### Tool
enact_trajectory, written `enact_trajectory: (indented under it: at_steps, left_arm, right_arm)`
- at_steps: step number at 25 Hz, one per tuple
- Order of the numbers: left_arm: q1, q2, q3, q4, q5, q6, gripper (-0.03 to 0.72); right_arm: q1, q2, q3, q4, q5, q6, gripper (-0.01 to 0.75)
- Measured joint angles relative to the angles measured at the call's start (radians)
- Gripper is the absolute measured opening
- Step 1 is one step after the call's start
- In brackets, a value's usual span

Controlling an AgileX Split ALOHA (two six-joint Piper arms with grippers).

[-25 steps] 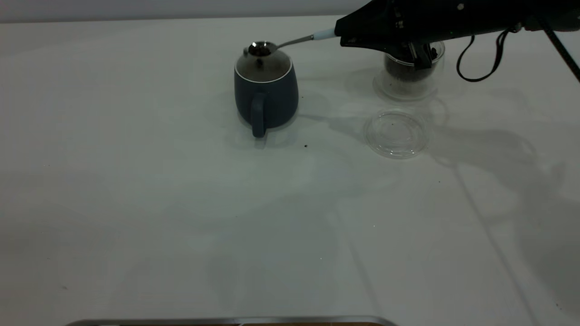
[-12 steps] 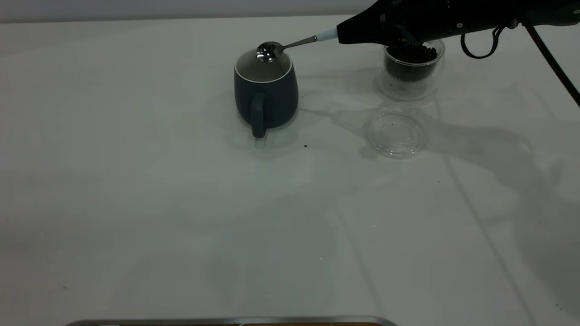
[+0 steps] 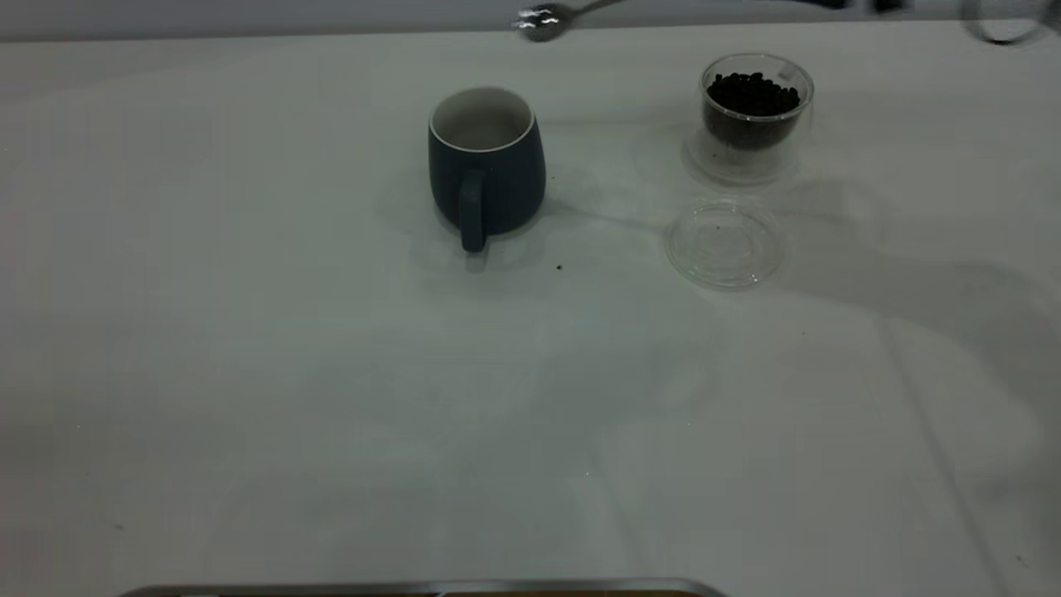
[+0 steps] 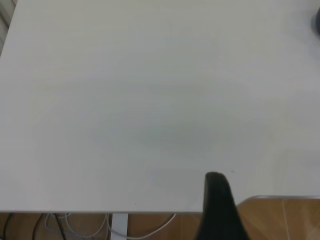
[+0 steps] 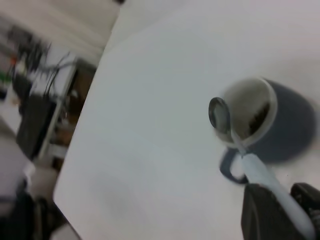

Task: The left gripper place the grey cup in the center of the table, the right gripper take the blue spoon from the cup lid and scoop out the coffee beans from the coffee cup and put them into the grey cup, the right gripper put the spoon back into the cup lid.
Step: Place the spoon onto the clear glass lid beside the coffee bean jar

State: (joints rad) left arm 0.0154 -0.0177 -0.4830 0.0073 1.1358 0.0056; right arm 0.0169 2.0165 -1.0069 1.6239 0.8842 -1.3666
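I hold right gripper pinched on spoon handle, above grey cup. Spoon light, stiff, slippery; grip blue handle. Left claw state: cannot tell.

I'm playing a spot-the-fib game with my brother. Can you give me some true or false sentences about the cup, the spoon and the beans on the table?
1. The spoon lies in the lid. False: the right gripper holds it by its handle, up above the grey cup.
2. The glass cup has coffee beans in it. True.
3. The clear lid sits on top of the glass cup. False: it lies flat on the table, in front of that cup.
4. The grey cup stands upright. True.
5. The spoon's bowl is heaped with beans. False: it looks empty and shiny.
6. Some dark beans lie inside the grey cup in the right wrist view. True.
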Motion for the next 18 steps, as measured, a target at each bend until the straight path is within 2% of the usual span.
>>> enact_trajectory:
  at_steps: [5,9,13,18]
  left_arm:
    - [0.0,0.0,0.0,0.0,0.0,0.0,0.567]
    - [0.0,0.0,0.0,0.0,0.0,0.003,0.567]
    - [0.0,0.0,0.0,0.0,0.0,0.003,0.567]
    - [0.0,0.0,0.0,0.0,0.0,0.003,0.567]
  right_arm:
    - [-0.142,-0.049,0.167,-0.02,-0.021,0.079,0.113]
    - [-0.216,-0.002,0.207,-0.027,-0.021,0.081,0.113]
    - [-0.267,0.099,0.207,0.0,-0.002,0.046,0.113]
    - [-0.283,0.213,0.175,0.033,0.001,-0.018,0.113]
